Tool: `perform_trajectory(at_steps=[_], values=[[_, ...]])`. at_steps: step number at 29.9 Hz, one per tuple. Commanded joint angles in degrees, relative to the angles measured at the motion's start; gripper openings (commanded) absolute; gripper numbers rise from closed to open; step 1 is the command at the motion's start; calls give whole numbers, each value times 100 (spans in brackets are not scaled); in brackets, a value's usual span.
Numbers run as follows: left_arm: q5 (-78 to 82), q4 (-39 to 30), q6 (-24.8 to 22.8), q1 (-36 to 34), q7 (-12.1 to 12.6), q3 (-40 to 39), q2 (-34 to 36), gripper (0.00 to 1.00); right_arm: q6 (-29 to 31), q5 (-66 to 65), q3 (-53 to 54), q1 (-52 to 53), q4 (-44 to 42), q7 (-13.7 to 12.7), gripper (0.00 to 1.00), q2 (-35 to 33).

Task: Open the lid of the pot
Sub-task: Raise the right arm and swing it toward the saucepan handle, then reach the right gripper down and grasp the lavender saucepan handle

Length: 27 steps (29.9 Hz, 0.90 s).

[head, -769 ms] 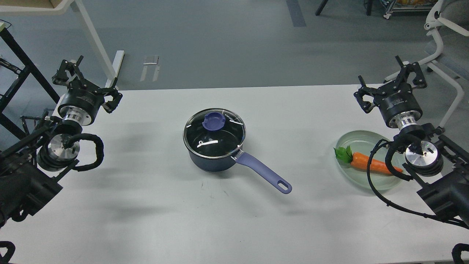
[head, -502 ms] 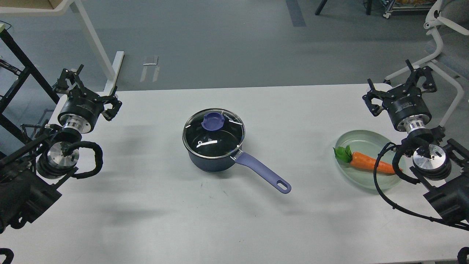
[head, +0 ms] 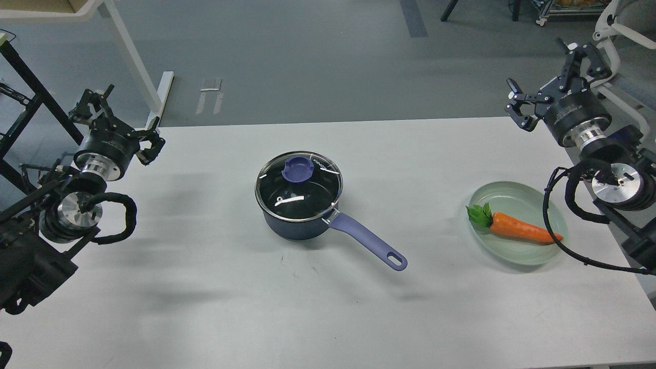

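On the white table (head: pixel 205 307) the carrot (head: pixel 520 230) lies in a pale green dish (head: pixel 517 256) at the right. Mid-table sits the pot (head: pixel 294 225), its glass lid (head: pixel 299 187) on and blue knob (head: pixel 298 169) untouched. Farther back, both grippers hang well apart from it — left gripper (head: pixel 117 123) and right gripper (head: pixel 551 74), fingers spread, holding nothing

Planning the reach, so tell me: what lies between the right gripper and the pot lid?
Only bare white table, in the head view. The right gripper is open, far from the pot lid.
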Motion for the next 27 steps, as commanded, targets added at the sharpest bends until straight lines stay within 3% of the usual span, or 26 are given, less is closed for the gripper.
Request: perform_trajectory(at_steps=[1, 8, 15, 21, 27], values=[[155, 5, -95, -35, 112, -1, -17, 99, -102, -606, -1063, 806, 240, 5, 100, -300], [190, -171, 45, -96, 112, -1, -70, 99, -628, -2617, -2689, 2036, 978, -4, 100, -379], [190, -373, 308, -122, 103, 25, -18, 99, -1191, -4912, -4701, 3205, 1295, 14, 100, 236], [199, -400, 186, -105, 112, 61, 298, 99, -1253, -5257, -6108, 4313, 1988, -3, 100, 516], [199, -602, -8, -96, 103, 78, 448, 99, -1280, -5986, -7358, 4771, 2315, -346, 100, 1255]])
